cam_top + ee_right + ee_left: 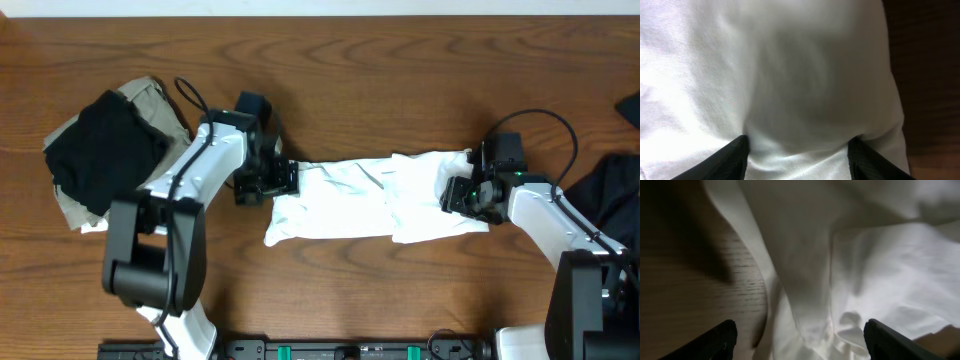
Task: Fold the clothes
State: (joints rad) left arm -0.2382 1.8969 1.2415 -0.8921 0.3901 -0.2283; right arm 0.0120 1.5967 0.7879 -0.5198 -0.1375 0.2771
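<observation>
The white T-shirt (350, 205) lies across the middle of the table as a long, rumpled band. My left gripper (268, 182) is at its left end. In the left wrist view that gripper (800, 329) stands open, its fingers wide apart, with loose folds of the shirt (880, 270) lying between them. My right gripper (466, 193) is at the shirt's right end. In the right wrist view it (799, 144) is part open around a thick bulge of the white cloth (790, 65), and both fingers dent the fabric.
A pile of black and khaki garments (105, 150) sits at the far left. A dark garment (612, 185) lies at the right edge beside the right arm. Bare wooden table (380, 90) runs behind and in front of the shirt.
</observation>
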